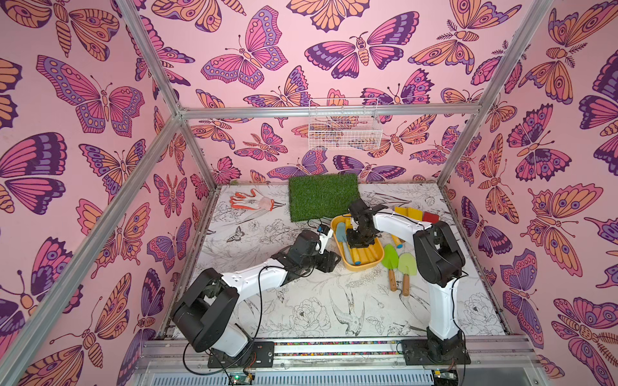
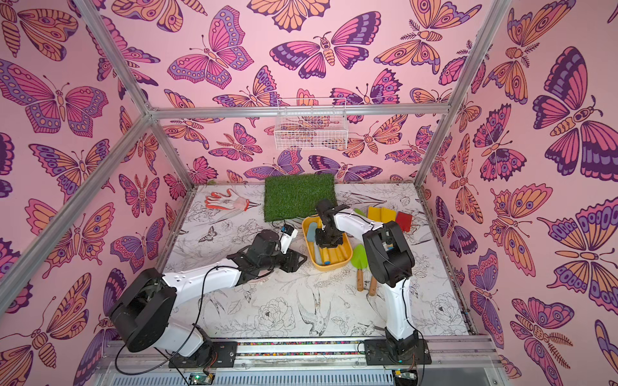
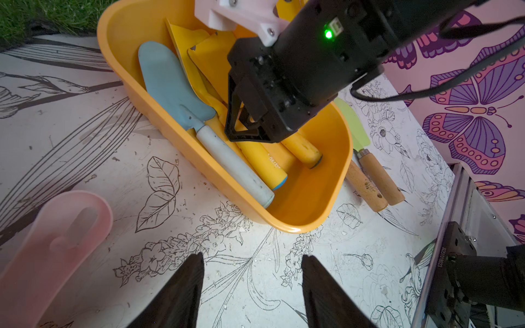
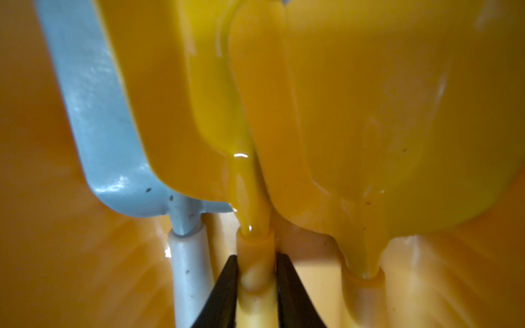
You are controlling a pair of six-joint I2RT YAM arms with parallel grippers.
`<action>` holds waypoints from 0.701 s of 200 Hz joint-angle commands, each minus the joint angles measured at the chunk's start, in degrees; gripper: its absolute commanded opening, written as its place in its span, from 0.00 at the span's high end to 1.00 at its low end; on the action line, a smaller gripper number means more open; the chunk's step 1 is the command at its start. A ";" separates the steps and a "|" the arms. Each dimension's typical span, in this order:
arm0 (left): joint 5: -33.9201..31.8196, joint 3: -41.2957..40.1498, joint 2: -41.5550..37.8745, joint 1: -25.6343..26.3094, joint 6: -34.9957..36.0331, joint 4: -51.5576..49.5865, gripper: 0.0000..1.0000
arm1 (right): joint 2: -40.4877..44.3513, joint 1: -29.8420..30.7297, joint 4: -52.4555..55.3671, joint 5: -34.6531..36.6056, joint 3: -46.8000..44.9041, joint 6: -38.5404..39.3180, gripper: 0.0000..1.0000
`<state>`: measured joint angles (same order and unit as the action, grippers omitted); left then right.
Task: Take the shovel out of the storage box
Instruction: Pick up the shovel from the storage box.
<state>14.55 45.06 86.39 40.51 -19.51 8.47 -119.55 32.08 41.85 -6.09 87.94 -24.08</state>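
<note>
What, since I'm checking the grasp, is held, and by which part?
The right gripper grips a yellow shovel by its handle, near the blade; left gripper holds nothing.

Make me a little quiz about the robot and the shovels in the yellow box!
1. True or false: the right gripper is shut on a yellow shovel inside the storage box.
2. The shovel with the white handle has a blade that is: A) blue B) red C) green.
3. Fill in: the green shovels lie ___ the box.
Key: 1 true; 2 A; 3 outside.
</note>
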 commanded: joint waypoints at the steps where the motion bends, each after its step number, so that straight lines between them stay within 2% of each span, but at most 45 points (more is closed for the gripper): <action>1: 0.31 0.48 -0.06 -0.32 0.86 -0.91 0.39 | 2.46 -0.24 -0.54 -1.69 -0.50 -0.78 0.79; 35: 0.15 0.38 -0.39 -0.35 0.87 -0.91 0.39 | 5.05 -1.65 -4.37 -6.75 -3.65 -1.85 0.86; 140: -0.67 -0.20 -1.39 -0.34 1.14 -0.91 0.39 | 11.06 -4.34 -13.02 -22.41 -9.70 -3.08 0.89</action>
<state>14.50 45.06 86.35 40.51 -19.51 8.45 -111.11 28.45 31.83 -22.92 79.29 -25.98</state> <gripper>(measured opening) 0.605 0.242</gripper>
